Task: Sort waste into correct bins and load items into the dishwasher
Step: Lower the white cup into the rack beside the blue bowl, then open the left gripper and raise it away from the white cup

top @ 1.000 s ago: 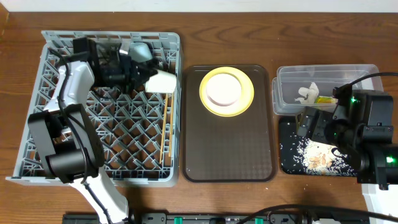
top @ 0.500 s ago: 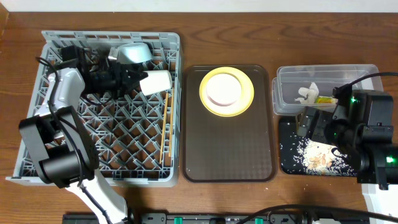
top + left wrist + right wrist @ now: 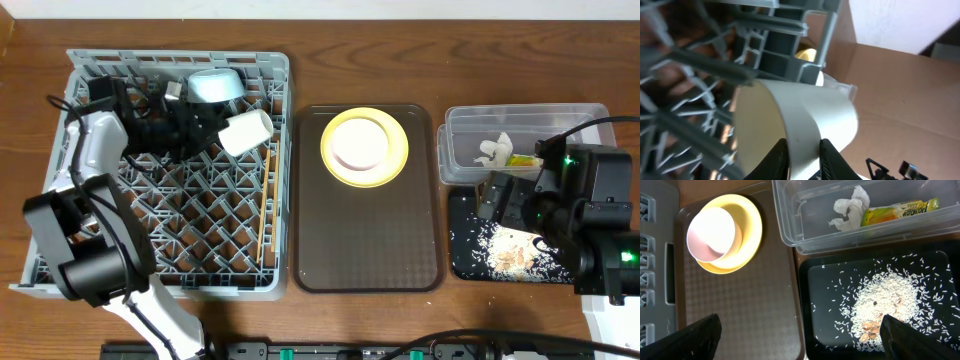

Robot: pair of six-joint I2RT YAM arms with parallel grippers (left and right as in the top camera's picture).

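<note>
**Tool state.** The left tool [image 3: 802,159] has its fingers [image 3: 832,160] a little apart, with the wall of the cup [image 3: 247,130] between them. Whether they press on that wall or stand clear of it cannot be told. The right tool [image 3: 800,335] has its fingers wide apart with nothing between them. It hangs where the brown tray [image 3: 365,240] meets the black tray [image 3: 465,265], toward the right edge of the surface [image 3: 400,50].

**Cup location.** The cup lies on its side across the pegs in the far right corner of the rack [image 3: 180,270]. It is just beside the bowl [image 3: 215,85], which sits against the rack's far wall. The chopsticks [image 3: 265,205] lie along the rack's right wall.

**Controlling relation.** The cup lies to the right of the left tool, its long axis roughly in line with that tool. The rim end is at the fingers and the closed end points toward the plate [image 3: 363,180]. A clean release probably calls for wider fingers and a withdrawal leftward along that axis. A sideways exit could drag the cup off the pegs.

**Remaining item.** The plate rests on the far half of the brown tray, between the two tools, with neither clearly nearer. The rack adjoins the tray on the left arm's side.

**Waste.** The tissue [image 3: 493,150] and wrapper [image 3: 522,159] are in the tub [image 3: 580,120], and the rice [image 3: 505,250] is in the black tray.
</note>
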